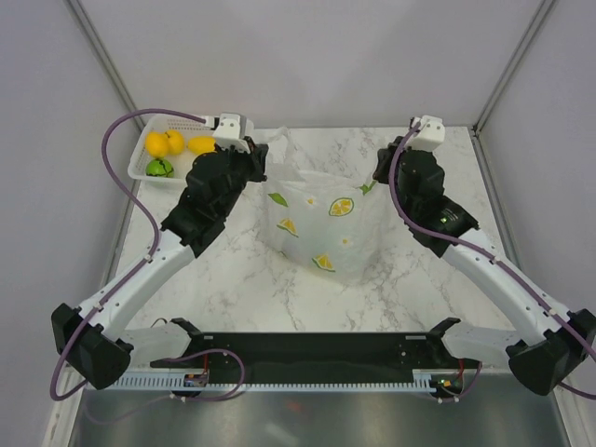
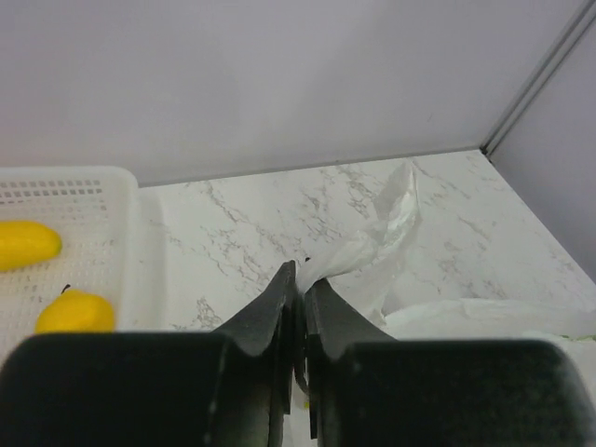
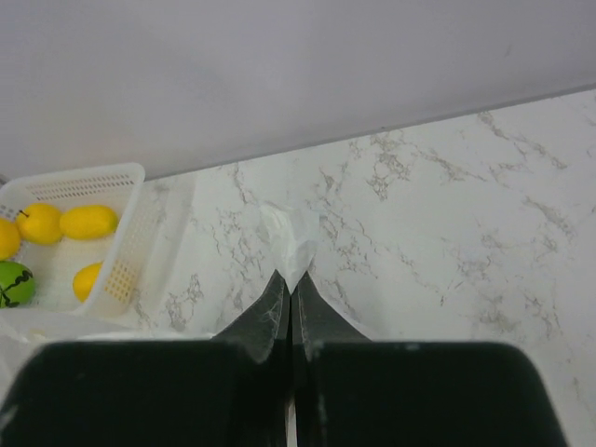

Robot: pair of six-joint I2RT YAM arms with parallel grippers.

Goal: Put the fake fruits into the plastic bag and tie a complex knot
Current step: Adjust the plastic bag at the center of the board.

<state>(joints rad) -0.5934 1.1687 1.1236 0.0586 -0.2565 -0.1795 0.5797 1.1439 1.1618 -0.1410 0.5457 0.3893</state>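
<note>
Two end effectors are held apart, each pinching one handle loop of the thin, translucent white plastic bag printed with yellow lemons and green leaves. The left end effector grips the left handle loop. The right end effector grips the right handle loop. The plastic bag stands on the white marbled surface between them, its top stretched along the left-right axis.

The glossy plastic fake fruits, four yellow and one green in view, lie in the rigid white perforated basket at the far left corner, just beside the left end effector on its outer side. The left arm is nearer. The right arm is well apart from the basket, with the plastic bag between.

Limits of view:
- Crumpled film hides whether the bag mouth stands open.
- The bag looks empty, though the printed motifs mask parts of the interior.
- The left arm covers the basket's right end.
- No knot is visible.
</note>
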